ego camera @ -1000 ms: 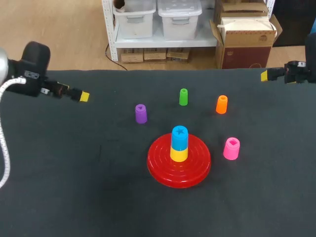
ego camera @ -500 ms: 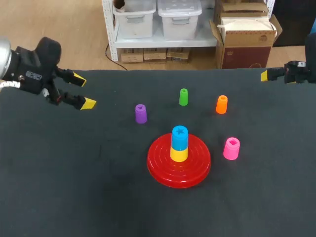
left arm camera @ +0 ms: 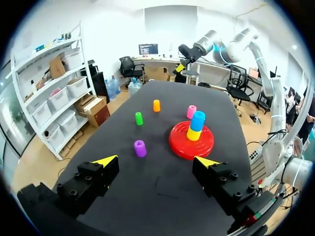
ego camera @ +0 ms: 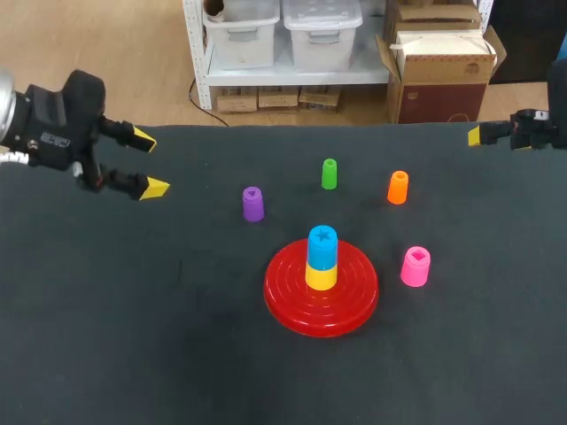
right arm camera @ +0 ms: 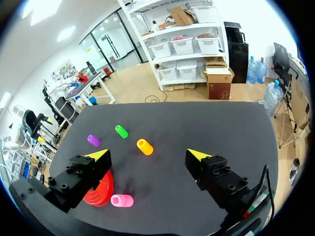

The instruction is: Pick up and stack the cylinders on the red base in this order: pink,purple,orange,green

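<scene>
The pink plastic cylinder (ego camera: 415, 266) stands alone on the black cloth-covered table (ego camera: 133, 336). It is just beside the right rim of the red ribbed round base (ego camera: 283, 305) without touching it, and bare cloth lies on its near, far and right sides. At the base's middle, a blue cylinder (ego camera: 322, 245) on a yellow cylinder (ego camera: 321, 276) forms an upright post. The purple cylinder (ego camera: 252, 204), green cylinder (ego camera: 329, 173) and orange cylinder (ego camera: 398, 187) stand in a loose arc behind the base, well apart, with cloth between each pair. The left gripper (ego camera: 149, 164), fingers spread wide, hangs far left, with bare cloth between it and the purple cylinder. The right gripper (ego camera: 477, 135), fingers apart, sits at the far right edge, and the orange cylinder is the nearest thing to it.
</scene>
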Robot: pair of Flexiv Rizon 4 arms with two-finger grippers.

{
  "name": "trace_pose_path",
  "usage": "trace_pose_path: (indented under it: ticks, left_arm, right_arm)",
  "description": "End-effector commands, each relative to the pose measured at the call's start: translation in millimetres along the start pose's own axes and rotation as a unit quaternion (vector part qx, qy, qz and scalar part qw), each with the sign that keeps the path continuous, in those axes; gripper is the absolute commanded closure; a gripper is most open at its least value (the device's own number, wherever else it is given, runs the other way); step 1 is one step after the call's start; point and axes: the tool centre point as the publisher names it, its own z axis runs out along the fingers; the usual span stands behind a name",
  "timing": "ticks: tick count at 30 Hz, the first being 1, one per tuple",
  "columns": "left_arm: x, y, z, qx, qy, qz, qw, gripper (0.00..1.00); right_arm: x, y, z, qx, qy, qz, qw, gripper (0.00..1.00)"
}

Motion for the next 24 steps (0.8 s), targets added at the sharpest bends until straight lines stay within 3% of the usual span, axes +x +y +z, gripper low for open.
trace_pose_path:
  ticks: [1,10,14,24]
  left_arm:
    - [3.1,-6.3,-3.0,0.007,0.001,0.005,1.000,0.00]
    - [2.8,-16.4,0.8,0.024,0.004,0.020,1.000,0.00]
    - [1.9,-16.7,0.9,0.006,-0.001,0.020,1.000,0.00]
    - [1.9,-16.7,0.9,0.006,-0.001,0.020,1.000,0.00]
  right_arm:
    - [0.2,-1.0,0.4,-0.002,0.000,0.000,1.000,0.00]
    - [0.2,-1.0,0.4,-0.002,0.000,0.000,1.000,0.00]
    - [0.2,-1.0,0.4,-0.002,0.000,0.000,1.000,0.00]
    - [0.2,-1.0,0.4,-0.002,0.000,0.000,1.000,0.00]
